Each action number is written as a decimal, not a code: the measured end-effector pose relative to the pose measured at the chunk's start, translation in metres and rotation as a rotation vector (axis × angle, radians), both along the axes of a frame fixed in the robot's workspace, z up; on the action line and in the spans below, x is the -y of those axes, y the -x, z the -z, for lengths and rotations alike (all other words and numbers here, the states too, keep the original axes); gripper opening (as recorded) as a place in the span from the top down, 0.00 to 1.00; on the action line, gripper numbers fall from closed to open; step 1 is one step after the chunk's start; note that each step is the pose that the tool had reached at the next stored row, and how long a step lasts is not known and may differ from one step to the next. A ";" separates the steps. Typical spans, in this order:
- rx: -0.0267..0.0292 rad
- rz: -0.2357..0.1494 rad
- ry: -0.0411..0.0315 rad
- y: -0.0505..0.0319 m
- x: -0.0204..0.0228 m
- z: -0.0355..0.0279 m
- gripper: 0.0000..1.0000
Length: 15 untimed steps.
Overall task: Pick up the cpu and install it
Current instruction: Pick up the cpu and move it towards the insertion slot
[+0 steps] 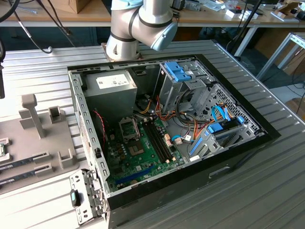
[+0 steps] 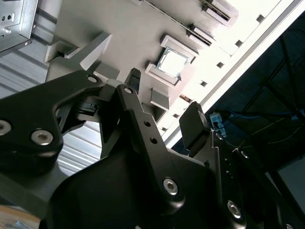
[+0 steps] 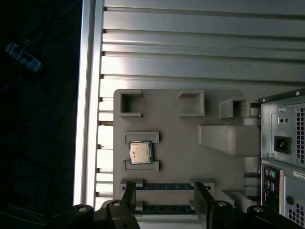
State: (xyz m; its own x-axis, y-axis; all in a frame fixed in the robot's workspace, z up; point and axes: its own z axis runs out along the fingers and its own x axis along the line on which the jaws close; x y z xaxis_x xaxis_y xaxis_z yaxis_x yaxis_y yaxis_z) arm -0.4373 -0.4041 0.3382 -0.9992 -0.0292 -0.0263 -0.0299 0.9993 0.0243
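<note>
The cpu (image 3: 140, 152), a small square chip with a silvery top and green rim, lies flat between two low brackets on the grey fixture tray (image 3: 181, 148). It also shows as a bright square, the cpu (image 2: 172, 62), in the second wrist view. My gripper (image 3: 163, 188) hangs above the tray, open, with nothing between its fingers (image 3: 202, 198). It stands clear of the chip, over the slots beside it. In the second wrist view the gripper (image 2: 164, 100) points toward the chip. An open computer case (image 1: 238, 143) holds the green motherboard (image 1: 143, 152) with its square socket (image 1: 128, 128).
Two long memory sticks (image 3: 167, 187) lie in tray slots beside the cpu. Raised blocks (image 3: 228, 138) stand on the tray. The case's rear panel (image 3: 283, 157) borders the tray. Inside the case are a power supply (image 1: 112, 90), drive cages (image 1: 186, 81) and cables (image 1: 190, 129). The table (image 1: 267, 191) is ribbed metal.
</note>
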 end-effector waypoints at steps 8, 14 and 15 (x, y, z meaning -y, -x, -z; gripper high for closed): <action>-0.0001 0.000 0.0000 0.0031 -0.0007 0.0024 0.40; 0.0000 0.000 0.0000 0.0040 -0.0024 0.0043 0.40; -0.0001 0.000 0.0001 0.0041 -0.0025 0.0045 0.40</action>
State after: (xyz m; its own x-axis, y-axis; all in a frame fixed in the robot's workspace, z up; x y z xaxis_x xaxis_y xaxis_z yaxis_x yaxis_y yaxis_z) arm -0.4414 -0.4016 0.3338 -0.9992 -0.0293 -0.0262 -0.0299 0.9993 0.0242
